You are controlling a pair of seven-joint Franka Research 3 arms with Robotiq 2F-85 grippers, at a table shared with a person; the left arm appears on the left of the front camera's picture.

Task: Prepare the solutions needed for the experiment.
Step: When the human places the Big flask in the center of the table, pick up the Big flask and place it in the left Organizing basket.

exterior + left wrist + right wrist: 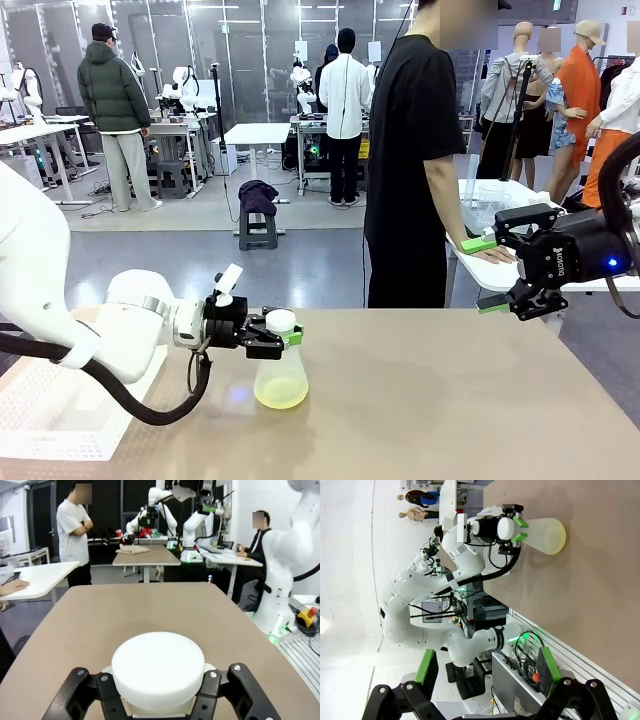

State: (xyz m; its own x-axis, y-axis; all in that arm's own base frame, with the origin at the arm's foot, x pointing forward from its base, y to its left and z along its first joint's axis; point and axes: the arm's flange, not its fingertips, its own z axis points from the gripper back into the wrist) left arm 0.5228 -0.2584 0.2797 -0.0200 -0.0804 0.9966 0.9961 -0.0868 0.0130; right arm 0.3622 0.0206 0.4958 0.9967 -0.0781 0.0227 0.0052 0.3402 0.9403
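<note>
On the brown worktop point(450, 400) stands a frosted, translucent conical flask point(281, 375) with a white round cap point(281, 321), and at its bottom lies a small amount of pale yellow, slightly cloudy solution point(280, 397). The flask is on the left part of the worktop, near the middle, with its base resting on the surface. The left gripper point(277, 338) comes in sideways and its fingers point(293, 337) are pinching the narrow neck just under the cap, one finger on each side; from the left wrist camera the cap point(158, 670) sits right between the two black fingers. I judge that the flask is light, because so little liquid is inside, and that it is stiff but maybe slippery on its smooth sloped wall. So the neck below the cap looks to me like the best place to hold it, since the cap's edge stops it from sliding down. It could swing a little or tilt if it is lifted fast, and the liquid could splash. The right gripper point(490, 273) hangs at the far right side, well apart from the flask, with its green-padded fingers spread wide and holding nothing. A person in a black shirt point(410, 150) stands at the far side.
</note>
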